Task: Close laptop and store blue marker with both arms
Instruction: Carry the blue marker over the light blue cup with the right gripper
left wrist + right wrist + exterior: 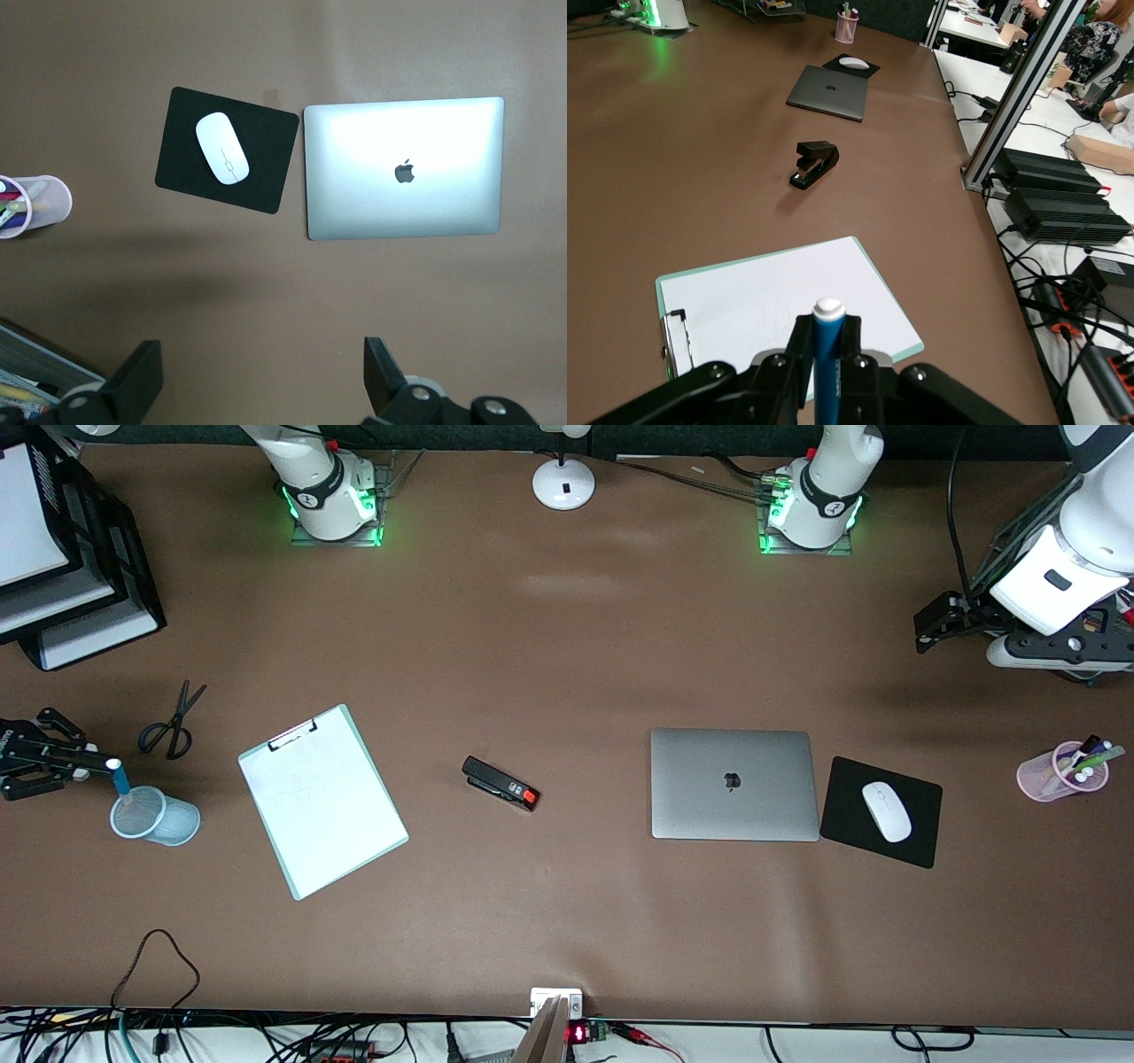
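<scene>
The laptop (733, 784) lies closed on the table, silver lid up with the dark logo; it also shows in the left wrist view (404, 168) and the right wrist view (830, 91). My right gripper (104, 765) is shut on the blue marker (120, 781), held upright with its lower end well above the mouth of a pale blue mesh cup (158, 817). The right wrist view shows the marker (828, 354) clamped between the fingers (799, 341), white end showing. My left gripper (939, 622) hangs open and empty over bare table at the left arm's end, its fingers (142, 381) wide apart.
A black mouse pad (881, 812) with a white mouse (887, 811) lies beside the laptop, and a pink cup (1061, 771) of markers beside that. A stapler (500, 784), a clipboard (322, 800) and scissors (173, 722) lie toward the right arm's end. Black paper trays (62, 576) stand at that corner.
</scene>
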`<state>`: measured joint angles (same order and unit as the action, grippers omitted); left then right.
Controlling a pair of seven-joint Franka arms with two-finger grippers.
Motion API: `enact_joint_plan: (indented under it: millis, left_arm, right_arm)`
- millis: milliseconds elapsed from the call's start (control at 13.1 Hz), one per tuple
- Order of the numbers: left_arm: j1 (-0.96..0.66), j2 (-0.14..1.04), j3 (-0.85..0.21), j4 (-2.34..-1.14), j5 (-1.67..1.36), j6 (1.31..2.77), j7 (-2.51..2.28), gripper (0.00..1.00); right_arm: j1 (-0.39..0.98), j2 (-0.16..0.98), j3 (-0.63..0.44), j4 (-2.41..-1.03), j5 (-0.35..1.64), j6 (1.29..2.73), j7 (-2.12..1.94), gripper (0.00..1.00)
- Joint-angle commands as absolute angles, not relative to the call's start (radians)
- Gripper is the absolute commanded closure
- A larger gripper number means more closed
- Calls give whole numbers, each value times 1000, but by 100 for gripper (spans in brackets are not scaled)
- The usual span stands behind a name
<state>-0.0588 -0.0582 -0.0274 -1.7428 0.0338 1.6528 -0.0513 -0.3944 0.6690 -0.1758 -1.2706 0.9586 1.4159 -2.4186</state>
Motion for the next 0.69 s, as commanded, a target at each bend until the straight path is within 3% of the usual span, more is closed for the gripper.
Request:
enact_joint_plan:
  millis: [0,613]
  left_arm:
    - [-61,-67,-20,-1741,14,1638,-26,0]
    - [-60,-66,-20,-1726,12,1623,-26,0]
  right_arm:
    - [-417,699,-166,-1221,977,1404,-2450,100]
    - [-448,787,-166,-1163,977,1407,-2490,100]
